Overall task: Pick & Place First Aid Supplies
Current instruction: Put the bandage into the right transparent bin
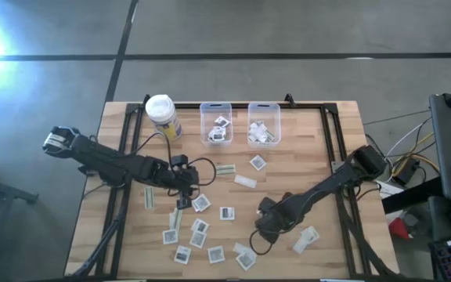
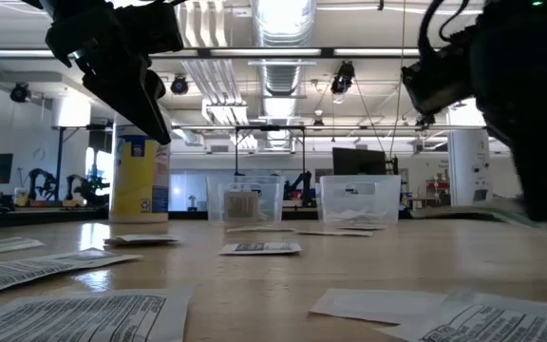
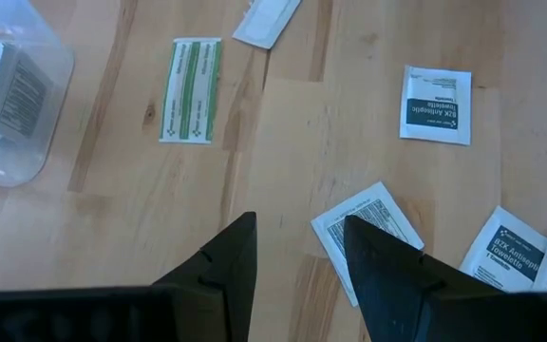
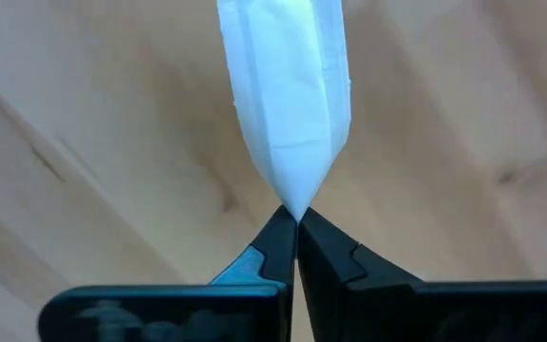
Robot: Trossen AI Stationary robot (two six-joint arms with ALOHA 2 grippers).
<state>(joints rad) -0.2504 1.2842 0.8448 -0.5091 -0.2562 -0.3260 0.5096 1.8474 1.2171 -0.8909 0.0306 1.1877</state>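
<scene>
Right tool (image 4: 296, 220) clenches a white packet (image 4: 291, 95) — its far end cut off; left tool (image 3: 297, 249) hangs released over the counter (image 3: 283, 133).

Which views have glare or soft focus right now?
High view: strong glare blooms at the top-left corner over the floor; table evenly lit. Low view: ceiling lights blow out at top centre, both arms read as dark silhouettes, and the nearest packets are soft. Right wrist view: the pinched white packet is bright and the wood behind is blurred. Left wrist view: sharp, with soft shadows.
</scene>
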